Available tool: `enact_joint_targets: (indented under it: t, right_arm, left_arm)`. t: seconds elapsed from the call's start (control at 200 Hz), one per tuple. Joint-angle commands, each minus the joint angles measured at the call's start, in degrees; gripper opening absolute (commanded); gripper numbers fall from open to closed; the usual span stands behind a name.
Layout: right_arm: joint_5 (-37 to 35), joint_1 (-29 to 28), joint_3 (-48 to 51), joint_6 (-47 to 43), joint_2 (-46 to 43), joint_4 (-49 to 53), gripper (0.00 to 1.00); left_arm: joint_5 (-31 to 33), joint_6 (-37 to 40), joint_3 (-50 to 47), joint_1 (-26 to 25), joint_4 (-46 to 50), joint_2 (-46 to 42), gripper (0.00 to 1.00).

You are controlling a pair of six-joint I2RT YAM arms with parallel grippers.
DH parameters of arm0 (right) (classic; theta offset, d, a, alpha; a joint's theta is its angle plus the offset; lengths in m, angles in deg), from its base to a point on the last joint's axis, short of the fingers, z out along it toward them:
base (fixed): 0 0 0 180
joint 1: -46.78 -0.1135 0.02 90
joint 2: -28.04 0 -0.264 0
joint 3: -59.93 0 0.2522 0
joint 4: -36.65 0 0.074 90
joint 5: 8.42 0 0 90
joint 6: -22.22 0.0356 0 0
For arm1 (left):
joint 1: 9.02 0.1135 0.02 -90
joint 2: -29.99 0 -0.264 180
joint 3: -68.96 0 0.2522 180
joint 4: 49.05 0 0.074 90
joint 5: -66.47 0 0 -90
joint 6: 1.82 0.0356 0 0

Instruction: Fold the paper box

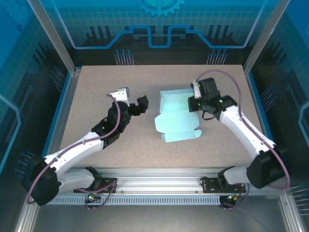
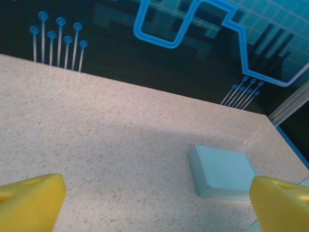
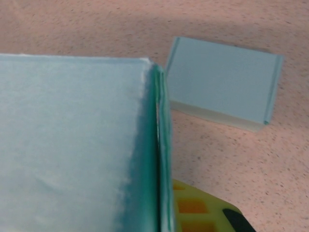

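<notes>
The paper box (image 1: 175, 121) wall pinched in the right gripper (image 1: 194, 100) jaws should be held upright while the left gripper (image 1: 131, 100), jaws spread wide, is brought alongside.

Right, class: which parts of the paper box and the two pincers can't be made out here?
Right pincer: fingertips hidden under its wrist, top view.
One of its fingers: behind the paper box wall, right wrist view.
Left pincer: fingers cut off by the bottom edge, left wrist view.
Box wall: blurred, too close, right wrist view.
</notes>
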Motion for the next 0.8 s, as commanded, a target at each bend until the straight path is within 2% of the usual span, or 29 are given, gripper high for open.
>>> enact_joint_targets:
  t: [0.0,0.2,0.34,0.54,0.795]
  right_arm:
    - [-0.74,-3.89,-6.11,-1.66,7.21,14.78,0.00]
    - [-5.79,-9.71,-17.41,-3.00,21.53,22.25,0.00]
    - [-6.30,-12.00,-24.03,-4.46,28.95,26.11,0.00]
    - [-5.27,-13.27,-32.10,-6.98,37.60,31.90,0.00]
    - [-7.81,-13.47,-39.71,-7.97,46.74,37.56,0.00]
  left_arm:
    - [-3.78,-4.33,-2.05,3.03,4.80,-2.58,0.99]
    - [-8.56,-6.05,-2.75,8.16,8.52,-5.53,0.99]
    - [-10.31,-7.20,-4.18,10.19,8.36,-6.99,0.99]
    - [-12.99,-8.46,-5.41,12.06,7.32,-7.03,0.99]
    - [-15.34,-9.48,-6.31,13.58,6.01,-6.28,0.99]
